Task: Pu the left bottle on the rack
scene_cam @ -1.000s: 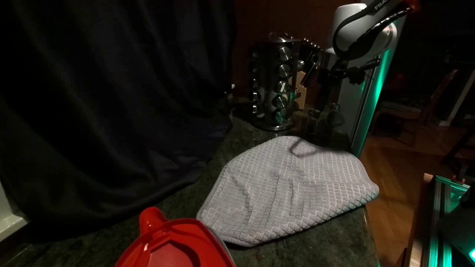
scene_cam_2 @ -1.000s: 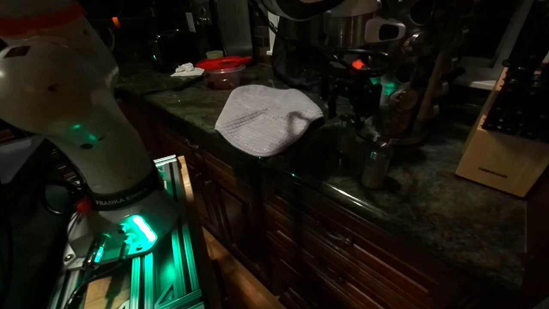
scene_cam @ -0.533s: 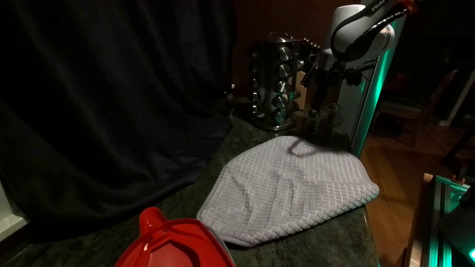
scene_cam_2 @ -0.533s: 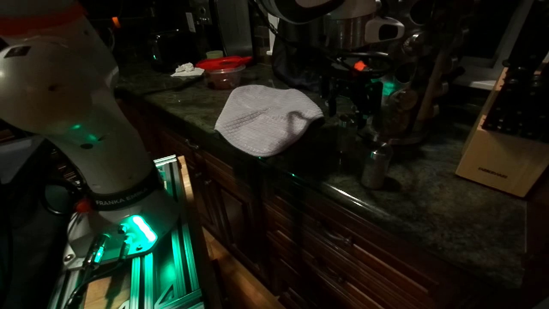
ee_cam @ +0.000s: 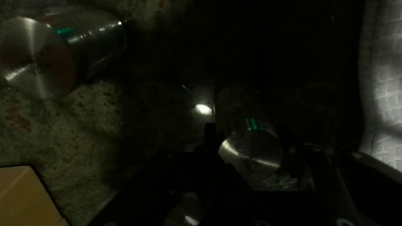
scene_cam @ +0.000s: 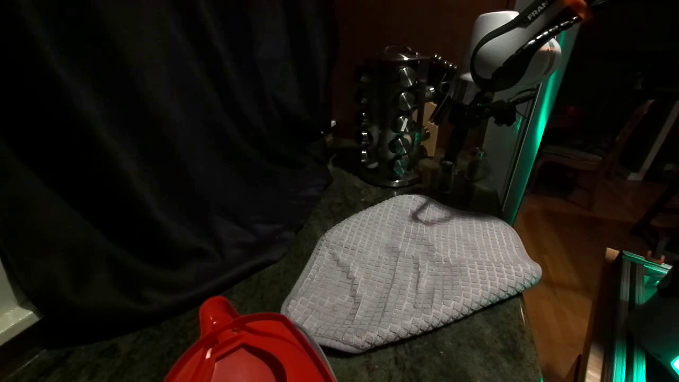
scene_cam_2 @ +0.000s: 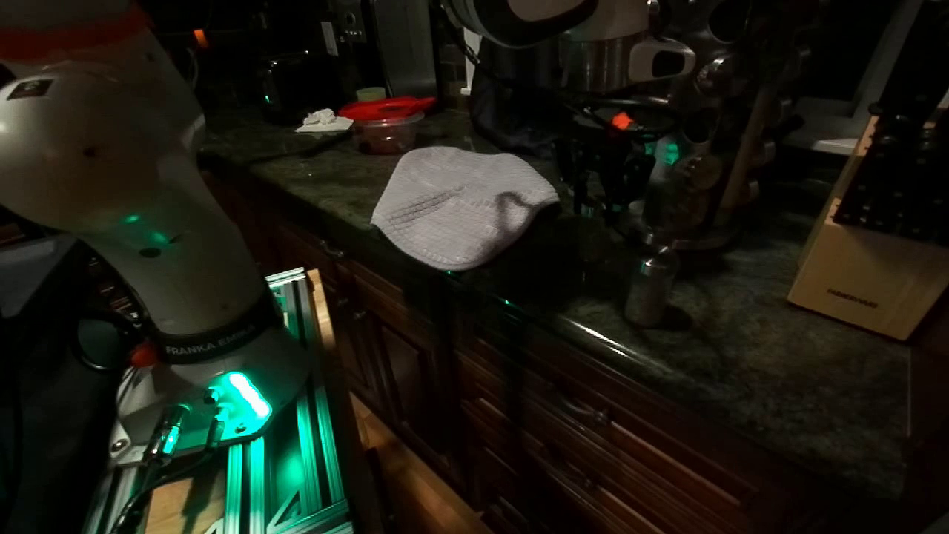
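Observation:
Two small glass jars with metal caps stand on the counter. The left bottle is dim in an exterior view; its shiny cap lies between my fingers in the wrist view. My gripper points down from above and has its jaws shut on the top of this bottle, which looks upright on the counter. The other bottle stands apart, closer to the counter's front edge; its cap shows at upper left in the wrist view. Behind them rises the rack, dark and metallic with tiers of round-capped jars.
A grey textured cloth lies heaped on the counter beside the bottles. The wooden knife block stands past the rack. A red-lidded container sits farther along the counter. A dark curtain hangs along the back. The front edge runs close by.
My gripper has come down a little over the left bottle, and its fingers have closed in on the cap. Both bottles, the rack and the cloth stay where they were.

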Motion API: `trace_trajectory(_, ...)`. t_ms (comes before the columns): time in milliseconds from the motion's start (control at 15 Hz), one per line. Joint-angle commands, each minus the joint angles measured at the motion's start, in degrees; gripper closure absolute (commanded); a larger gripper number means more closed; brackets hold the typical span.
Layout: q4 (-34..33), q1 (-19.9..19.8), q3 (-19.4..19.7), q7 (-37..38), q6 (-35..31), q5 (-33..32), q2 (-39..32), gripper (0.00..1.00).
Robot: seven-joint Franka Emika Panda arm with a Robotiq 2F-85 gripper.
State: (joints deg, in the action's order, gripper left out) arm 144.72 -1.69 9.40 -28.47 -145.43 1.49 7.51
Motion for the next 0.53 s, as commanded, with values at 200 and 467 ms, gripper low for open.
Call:
trace_trajectory(200,2.8,-1.0,-0.8,-0.1,2.3,-3.0,5.0,0.76)
trace_trajectory(467,4.7,-1.8,1.1,-3.4,6.7,-2.9,10.9,0.76)
